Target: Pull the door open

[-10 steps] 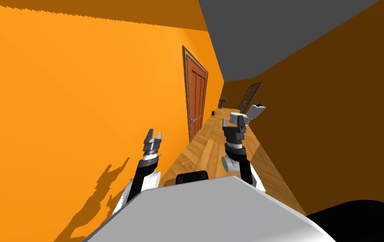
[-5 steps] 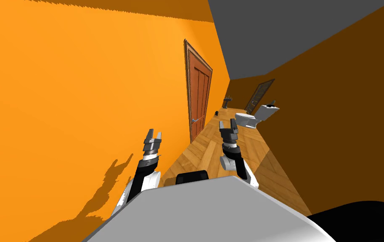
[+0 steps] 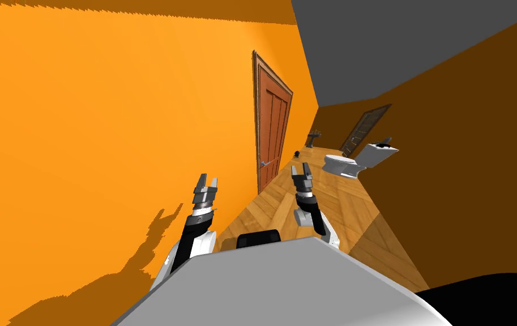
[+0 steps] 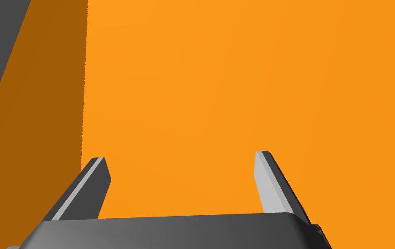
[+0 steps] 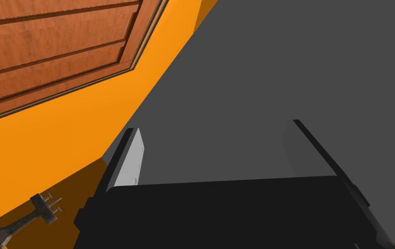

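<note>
head view: right gripper (image 3: 300,168) nearer door handle (image 3: 265,163)

Reddish-brown panelled door (image 3: 273,133), shut, in orange wall

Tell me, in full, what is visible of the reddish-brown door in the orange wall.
The door looks like reddish-brown wood with long recessed panels, set in a brown frame in the orange wall on the robot's left. It appears shut, flush with its frame, its foot at the wooden floor. A small grey lever handle sits at the edge nearer the robot. Nothing touches it.
</note>
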You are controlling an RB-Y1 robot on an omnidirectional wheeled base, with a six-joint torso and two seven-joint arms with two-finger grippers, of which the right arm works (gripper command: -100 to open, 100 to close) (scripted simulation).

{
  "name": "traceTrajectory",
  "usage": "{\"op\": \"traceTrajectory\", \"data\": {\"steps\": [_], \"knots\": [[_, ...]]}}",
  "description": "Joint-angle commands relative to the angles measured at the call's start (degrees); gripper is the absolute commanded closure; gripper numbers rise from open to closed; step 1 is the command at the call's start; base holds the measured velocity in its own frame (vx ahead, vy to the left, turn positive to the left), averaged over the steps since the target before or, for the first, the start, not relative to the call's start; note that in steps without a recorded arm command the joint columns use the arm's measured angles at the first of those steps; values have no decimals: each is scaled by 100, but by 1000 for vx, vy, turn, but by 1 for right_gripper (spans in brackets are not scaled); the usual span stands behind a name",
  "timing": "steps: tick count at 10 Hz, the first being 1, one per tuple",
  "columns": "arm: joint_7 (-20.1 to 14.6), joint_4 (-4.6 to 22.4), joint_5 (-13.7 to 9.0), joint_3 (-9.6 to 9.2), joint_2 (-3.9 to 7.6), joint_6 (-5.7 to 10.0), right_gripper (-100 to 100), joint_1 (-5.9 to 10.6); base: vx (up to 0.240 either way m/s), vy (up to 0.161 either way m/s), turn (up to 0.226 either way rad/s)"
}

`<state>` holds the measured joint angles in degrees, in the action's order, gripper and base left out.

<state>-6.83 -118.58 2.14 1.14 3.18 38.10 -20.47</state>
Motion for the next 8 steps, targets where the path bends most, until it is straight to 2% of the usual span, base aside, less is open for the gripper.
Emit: {"op": "traceTrajectory", "data": {"steps": [1,2,5,8], "knots": [[6,286,-13,-15,28,63,-100,90,84,-88,148],[6,309,-13,-15,28,63,-100,90,52,-68,42],[-5,816,-53,-11,102,131,-100,280,48,-75,144],[-18,1448,-97,-7,174,204,-100,487,80,-104,174]]}}
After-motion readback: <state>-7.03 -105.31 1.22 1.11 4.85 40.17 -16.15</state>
